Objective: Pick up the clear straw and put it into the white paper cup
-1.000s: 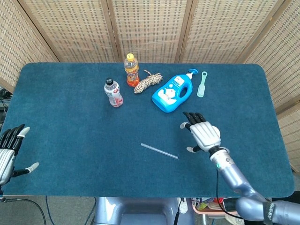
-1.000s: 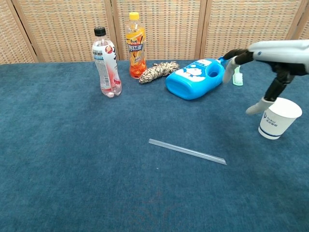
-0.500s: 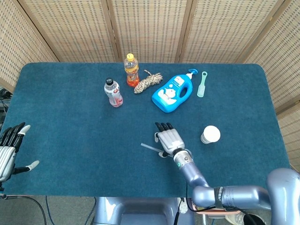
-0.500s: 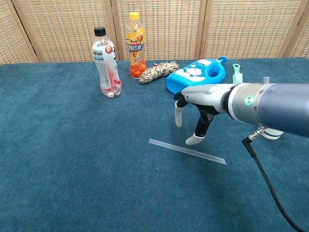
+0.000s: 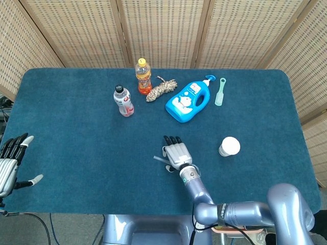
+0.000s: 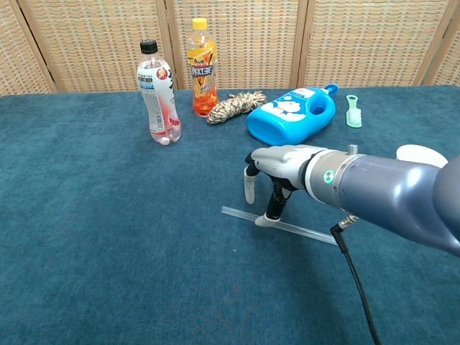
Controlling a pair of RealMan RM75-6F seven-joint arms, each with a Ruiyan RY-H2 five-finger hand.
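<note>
The clear straw [image 6: 237, 215] lies flat on the blue table, its left end showing as the straw [image 5: 158, 160] in the head view. My right hand [image 6: 277, 169] hangs over the middle of the straw with its fingers spread downward; the thumb tip touches or nearly touches it, and nothing is gripped. The same right hand [image 5: 175, 152] covers most of the straw from above. The white paper cup [image 5: 229, 146] stands upright to the right, and only the rim of the cup [image 6: 420, 152] shows behind my forearm. My left hand [image 5: 10, 162] stays open at the table's near left edge.
At the back stand a clear water bottle [image 5: 123, 101], an orange drink bottle [image 5: 143, 76], a coil of rope [image 5: 161, 89], a blue detergent bottle [image 5: 187, 99] lying flat and a green brush [image 5: 220, 91]. Wicker screens close off the far side.
My right hand has swept left from above the cup to over the straw and lowered its fingers onto it. The cup came into view. The left hand stayed still.
</note>
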